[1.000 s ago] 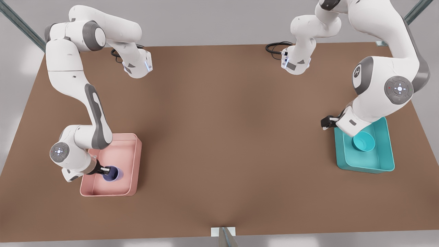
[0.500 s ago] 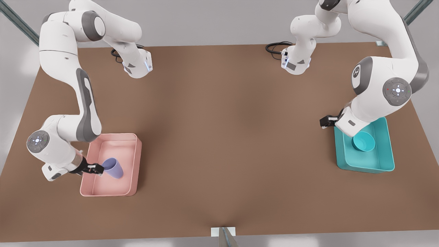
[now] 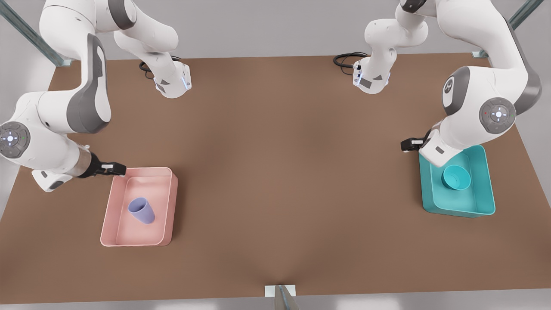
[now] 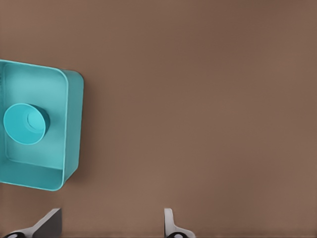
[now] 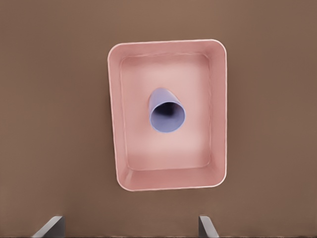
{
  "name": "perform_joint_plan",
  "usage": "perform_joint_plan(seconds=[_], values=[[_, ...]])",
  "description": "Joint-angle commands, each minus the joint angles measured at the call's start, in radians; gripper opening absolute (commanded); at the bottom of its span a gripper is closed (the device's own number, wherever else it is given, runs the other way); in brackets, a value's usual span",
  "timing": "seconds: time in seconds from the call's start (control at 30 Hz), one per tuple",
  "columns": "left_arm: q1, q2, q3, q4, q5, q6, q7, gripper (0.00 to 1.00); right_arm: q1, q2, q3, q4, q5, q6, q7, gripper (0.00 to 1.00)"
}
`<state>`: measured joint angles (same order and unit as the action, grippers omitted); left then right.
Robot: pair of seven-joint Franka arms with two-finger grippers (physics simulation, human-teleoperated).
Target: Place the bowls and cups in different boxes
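The lavender cup stands mouth-up inside the pink box, at the front view's left. My right gripper hovers open and empty over that box's far left corner. The right wrist view looks down on the cup in the pink box, with the open gripper at the picture's edge. At the front view's right, the teal bowl sits in the teal box. My left gripper is open beside that box's far left corner. The left wrist view shows the bowl, the teal box and the open gripper.
Both arm bases stand at the table's far edge with black cables beside them. A broad stretch of brown tabletop lies between the two boxes. A metal post is at the near edge.
My right gripper let go of the cup, opened and drew back up and away to the pink box's far left corner. The cup stayed in the box. The left gripper lifted slightly.
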<state>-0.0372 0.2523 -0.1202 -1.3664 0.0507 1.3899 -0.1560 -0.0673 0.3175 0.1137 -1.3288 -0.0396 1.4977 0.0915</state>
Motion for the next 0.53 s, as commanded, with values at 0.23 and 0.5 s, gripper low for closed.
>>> perform_joint_plan(seconds=[0.23, 0.5], values=[[-0.007, -0.004, -0.006, 0.030, 0.003, -0.026, -0.014, 1.00, 0.000, -0.028, -0.002, -0.026, 0.003, -0.016, 0.059, 1.00], [-0.004, -0.004, -0.067, 0.032, 0.047, -0.057, -0.017, 1.00, 0.000, -0.046, -0.005, -0.026, 0.004, -0.017, 0.054, 1.00]])
